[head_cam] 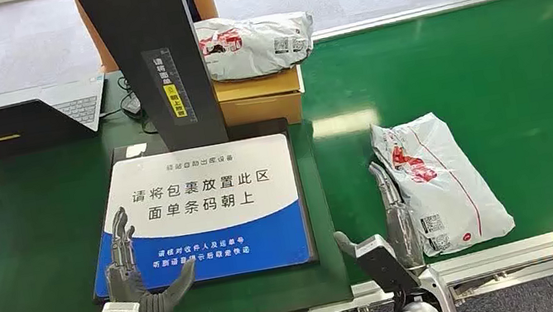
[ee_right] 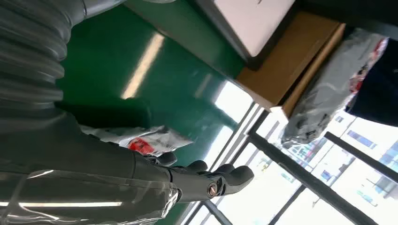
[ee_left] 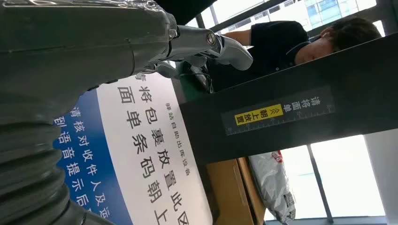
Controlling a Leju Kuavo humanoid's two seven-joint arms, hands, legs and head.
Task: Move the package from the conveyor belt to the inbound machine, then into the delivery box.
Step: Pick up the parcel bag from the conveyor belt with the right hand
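Package [head_cam: 440,180] lies on green conveyor belt [head_cam: 528,74], just beside my right hand [head_cam: 390,205]; fingers straight along its edge, nothing gripped yet. Left hand [head_cam: 125,268] open, empty, over inbound machine [head_cam: 206,209] pad. Pickup step, I'd say: next needs fingers under the bag. Pad reads 请将包裹放置此区 / 面单条码朝上.

We see the head view evenly and brightly lit, sharp across the frame. Pale glare streaks lie on the green conveyor belt [head_cam: 497,87], strongest just beside the cardboard box [head_cam: 260,100] and at the far right edge. Shadows under things are soft and short. In both wrist views we look toward bright windows [ee_left: 347,173] that wash out to white, leaving the dark scanner column [ee_left: 281,117] dim. The right wrist view looks slightly soft, with a long reflection on the belt.
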